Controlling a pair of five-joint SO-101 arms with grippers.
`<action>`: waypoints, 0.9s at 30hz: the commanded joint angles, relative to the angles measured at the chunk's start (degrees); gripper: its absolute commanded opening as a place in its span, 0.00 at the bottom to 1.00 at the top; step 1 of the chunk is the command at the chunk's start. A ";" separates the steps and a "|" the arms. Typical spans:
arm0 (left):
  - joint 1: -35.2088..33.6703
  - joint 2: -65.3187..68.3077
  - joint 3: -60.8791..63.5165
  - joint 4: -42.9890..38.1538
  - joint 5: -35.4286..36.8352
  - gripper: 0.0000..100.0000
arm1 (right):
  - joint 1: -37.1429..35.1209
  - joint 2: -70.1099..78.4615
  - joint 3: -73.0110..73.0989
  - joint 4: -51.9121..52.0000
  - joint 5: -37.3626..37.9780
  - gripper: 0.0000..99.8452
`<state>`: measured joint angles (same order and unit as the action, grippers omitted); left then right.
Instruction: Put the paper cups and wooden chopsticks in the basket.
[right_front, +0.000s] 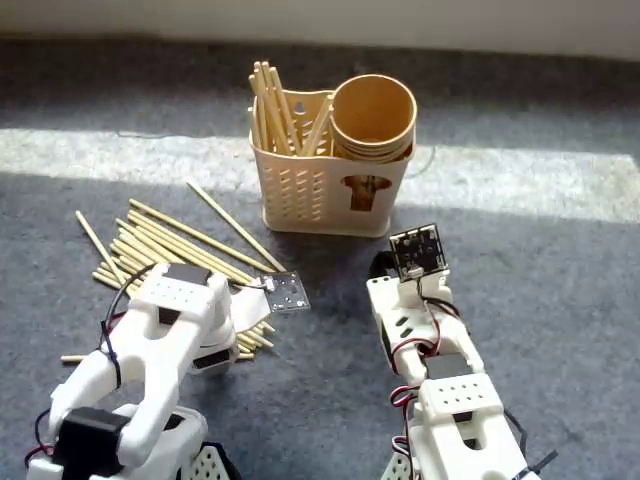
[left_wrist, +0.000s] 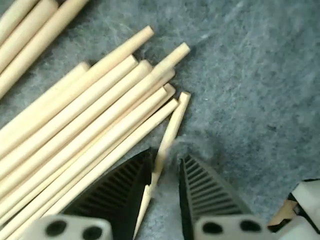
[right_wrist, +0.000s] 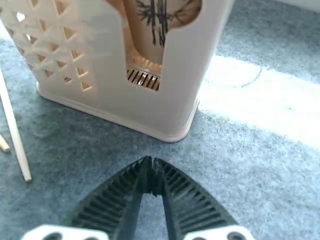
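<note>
Wooden chopsticks (right_front: 165, 250) lie loose on grey carpet (right_front: 560, 300), lower left of the high view. Left gripper (left_wrist: 165, 175), jaws narrowly parted, straddles one stray stick (left_wrist: 171, 127); closing should centre it and exclude its neighbours. Right gripper (right_wrist: 151, 175), closed and empty, faces the basket (right_front: 300, 195), upper centre, which holds stacked paper cups (right_front: 373, 115) and several upright sticks (right_front: 270, 105).

The basket (right_front: 300, 190) is cream plastic w/ lattice holes and a cut-out in front. It stands upright on the grey carpet (right_front: 560, 300). In its right part sits a stack of brown paper cups (right_front: 373, 115), mouths up. In the left part some chopsticks (right_front: 272, 105) stand leaning. Many loose chopsticks (right_front: 170, 245) lie approx. parallel on the carpet, left-front of the basket. One thin stick (left_wrist: 170, 135) lies askew at the pile's edge.
</note>
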<state>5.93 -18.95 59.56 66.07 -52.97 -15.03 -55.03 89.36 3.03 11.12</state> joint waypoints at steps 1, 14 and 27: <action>-0.57 2.51 -3.30 -0.26 -0.53 0.03 | 0.48 -0.84 -0.66 0.04 0.70 0.02; 5.05 -6.02 -3.38 13.10 -0.18 0.01 | 0.40 -0.84 -0.66 0.04 0.70 0.02; 4.53 -24.84 -8.75 24.88 1.49 0.01 | 0.40 -0.84 -0.66 0.04 0.70 0.02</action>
<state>9.63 -39.25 55.52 87.34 -52.26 -15.03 -55.03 89.36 3.03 11.12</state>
